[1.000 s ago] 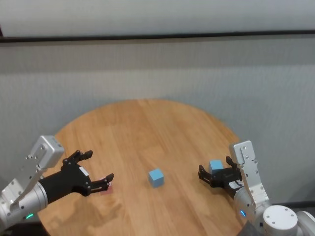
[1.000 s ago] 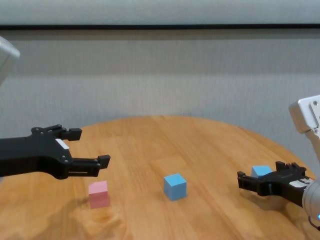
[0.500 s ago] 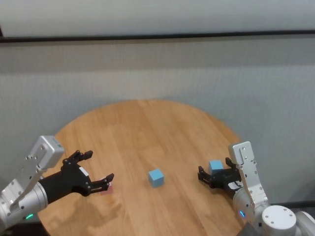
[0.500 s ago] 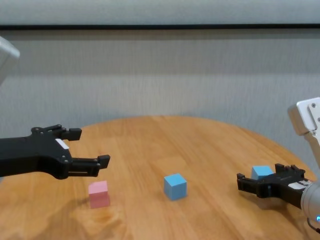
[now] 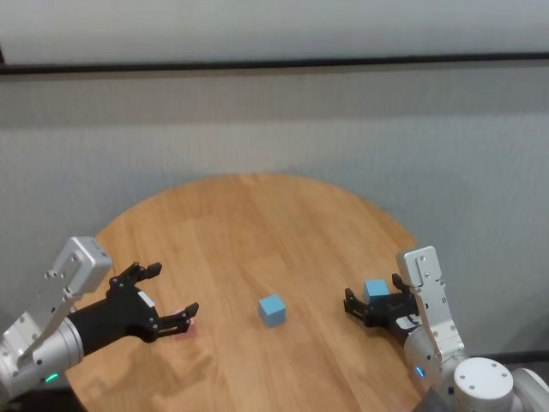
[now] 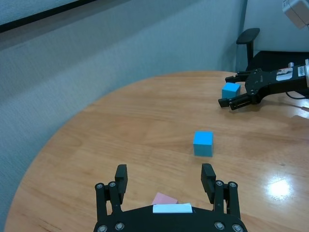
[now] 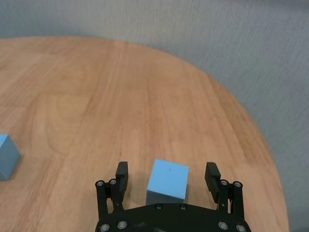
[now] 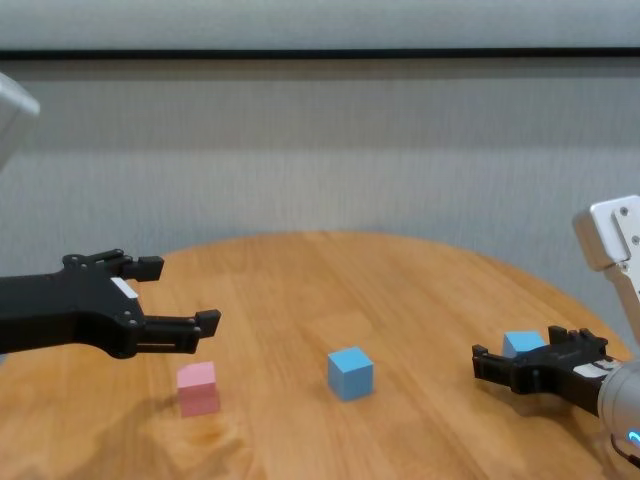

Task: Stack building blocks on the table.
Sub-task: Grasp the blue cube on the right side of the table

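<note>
On the round wooden table [image 5: 257, 223] a light blue block [image 5: 272, 310] [image 8: 350, 373] stands alone near the middle. A second light blue block [image 5: 375, 291] [image 7: 167, 182] sits near the right edge, between the open fingers of my right gripper [image 5: 373, 292] [image 7: 167, 168], which hangs low around it with gaps on both sides. A pink block [image 8: 198, 388] [image 6: 165, 199] rests at the left. My left gripper [image 8: 183, 293] [image 6: 164, 171] hovers open just above and behind it, holding nothing.
A grey wall runs behind the table. The table's rim [image 7: 251, 121] curves close past the right blue block. An office chair [image 6: 248, 36] stands beyond the table on the right side.
The right gripper has sunk slightly around the right blue block. The left arm and all three blocks have stayed put.
</note>
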`<state>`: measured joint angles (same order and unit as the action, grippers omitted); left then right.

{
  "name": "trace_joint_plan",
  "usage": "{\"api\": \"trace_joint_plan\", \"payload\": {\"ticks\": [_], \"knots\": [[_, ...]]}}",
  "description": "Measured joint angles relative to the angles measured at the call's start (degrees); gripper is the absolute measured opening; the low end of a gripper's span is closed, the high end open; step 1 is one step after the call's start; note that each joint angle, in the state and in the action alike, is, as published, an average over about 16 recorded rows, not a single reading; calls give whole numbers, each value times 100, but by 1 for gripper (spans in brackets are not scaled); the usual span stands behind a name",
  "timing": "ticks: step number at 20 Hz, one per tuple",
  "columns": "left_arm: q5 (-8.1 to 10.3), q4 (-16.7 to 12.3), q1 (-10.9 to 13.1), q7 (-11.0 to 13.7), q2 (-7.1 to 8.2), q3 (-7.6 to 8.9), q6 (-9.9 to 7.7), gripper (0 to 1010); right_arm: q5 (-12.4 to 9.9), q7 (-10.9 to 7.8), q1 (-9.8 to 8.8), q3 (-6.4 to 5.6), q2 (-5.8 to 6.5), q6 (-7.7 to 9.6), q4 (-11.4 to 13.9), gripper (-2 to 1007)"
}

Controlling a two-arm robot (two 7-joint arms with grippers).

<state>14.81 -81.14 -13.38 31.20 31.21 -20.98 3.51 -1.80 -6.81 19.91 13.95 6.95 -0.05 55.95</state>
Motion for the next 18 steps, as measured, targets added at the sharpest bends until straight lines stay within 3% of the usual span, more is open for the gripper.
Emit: {"api": "trace_joint_plan", "payload": {"ticks": [9,18], "knots": [[0,0,0,0,0,0,0,1003,89,-36,17,-81,-55,49,-36,949],[0,0,0,0,0,0,0,1003,159,-77,7,-192,-109,101,-36,749]]}}
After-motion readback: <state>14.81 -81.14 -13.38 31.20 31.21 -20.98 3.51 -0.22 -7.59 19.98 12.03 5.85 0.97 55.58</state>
